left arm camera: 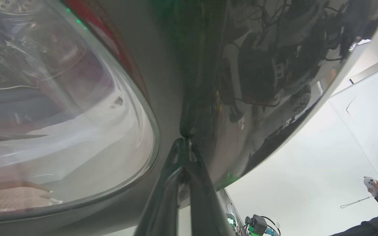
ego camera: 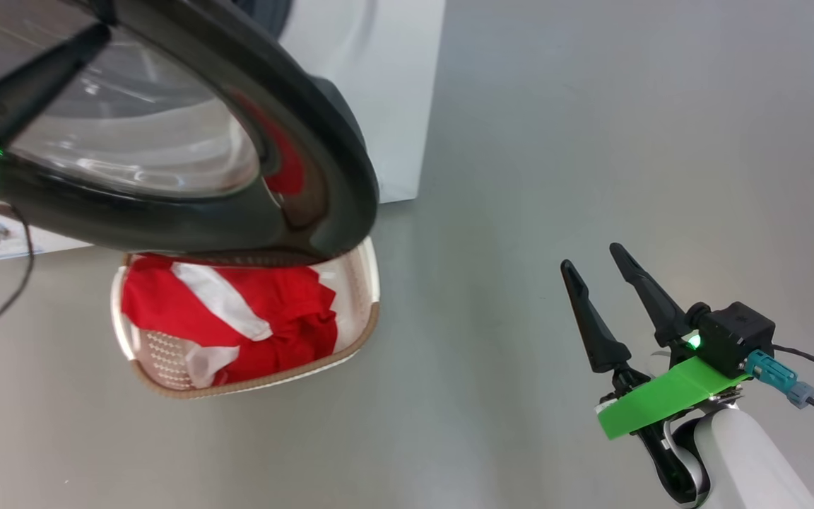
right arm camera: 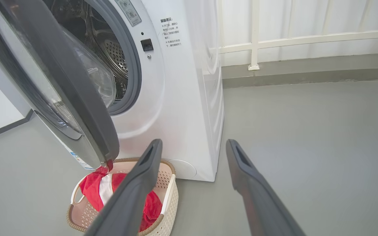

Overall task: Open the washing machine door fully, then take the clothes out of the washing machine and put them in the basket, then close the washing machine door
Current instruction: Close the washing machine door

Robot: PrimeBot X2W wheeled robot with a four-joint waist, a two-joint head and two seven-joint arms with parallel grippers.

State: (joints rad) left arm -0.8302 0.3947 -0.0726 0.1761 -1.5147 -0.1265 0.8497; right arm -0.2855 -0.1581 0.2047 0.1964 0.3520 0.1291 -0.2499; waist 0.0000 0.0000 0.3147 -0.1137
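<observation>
The washing machine door is seen standing partly open, swung out from the washing machine so that its glossy black rim hangs above the basket. In the head view the far edge of the basket is hidden by the lower rim of the door.

The left pincer is shut, with nothing held between its fingers. Its tips are pressed against the black rim of the door, just beside the bulging glass window, where they are met by their own reflection.

The right pincer is spread wide and is empty. It is held over the grey floor, well apart from the basket and to its right, fingers pointed towards the machine.

The clothes, red with white stripes, are found piled inside the basket, which is set on the floor just in front of the machine. Through the opening, the steel drum can be made out in the right wrist view; whether anything lies in it cannot be told.

A person's hand gripping a small white device is seen at the edge of the left wrist view.
</observation>
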